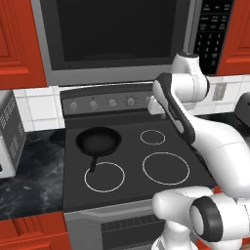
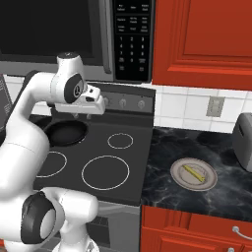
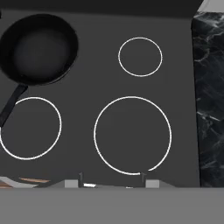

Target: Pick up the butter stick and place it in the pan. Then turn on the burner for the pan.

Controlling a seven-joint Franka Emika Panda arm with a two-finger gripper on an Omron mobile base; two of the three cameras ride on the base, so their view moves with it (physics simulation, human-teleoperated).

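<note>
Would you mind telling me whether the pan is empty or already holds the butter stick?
Empty: the pan shows a bare black bottom, and the butter stick lies on the grey plate.

An empty round black pan (image 1: 99, 140) sits on the stove's back-left burner, its short handle pointing toward the front. A small pale-yellow butter stick (image 2: 194, 173) lies flat on a grey plate (image 2: 208, 183) on the dark counter to the stove's right.

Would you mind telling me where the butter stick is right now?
In the right base view, the butter stick lies on a round grey plate on the dark marble counter, right of the stove.
</note>
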